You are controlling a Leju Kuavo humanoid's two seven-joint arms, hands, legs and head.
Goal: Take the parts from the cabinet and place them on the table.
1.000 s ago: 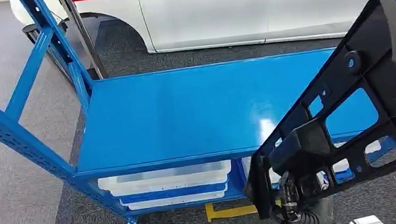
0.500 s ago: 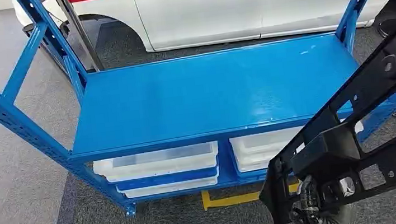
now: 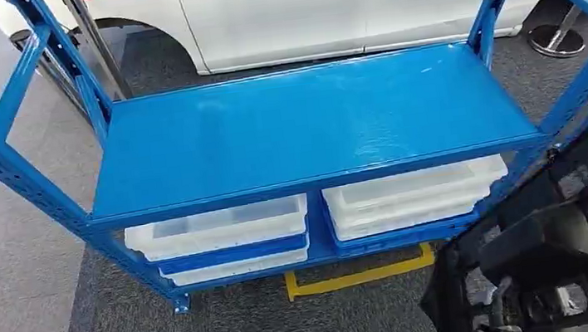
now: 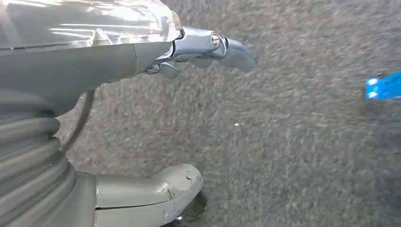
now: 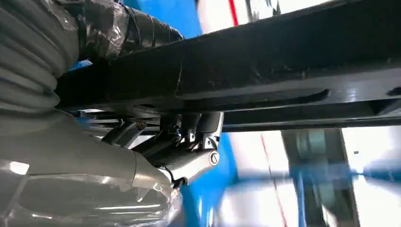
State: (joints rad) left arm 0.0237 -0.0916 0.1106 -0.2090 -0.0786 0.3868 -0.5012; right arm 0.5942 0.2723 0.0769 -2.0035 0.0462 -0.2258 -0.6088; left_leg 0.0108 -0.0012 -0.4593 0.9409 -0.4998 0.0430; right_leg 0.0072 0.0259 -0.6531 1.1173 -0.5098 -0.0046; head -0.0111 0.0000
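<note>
The right wrist view shows the right hand (image 5: 184,142) gripping the black part (image 5: 283,71); the left hand (image 4: 142,94) hangs with fingers apart, holding nothing, above carpet (image 4: 307,151).

The part (image 3: 550,245) is a large black moulded frame with ribbed bars and several open cut-outs. In the head view it sits at the lower right, tilted, rising from low centre towards the right edge, in front of the blue table's (image 3: 303,127) right front corner and not touching its top. In the right wrist view the right robot hand (image 5: 184,151) grips one of its black bars (image 5: 283,71).
</note>
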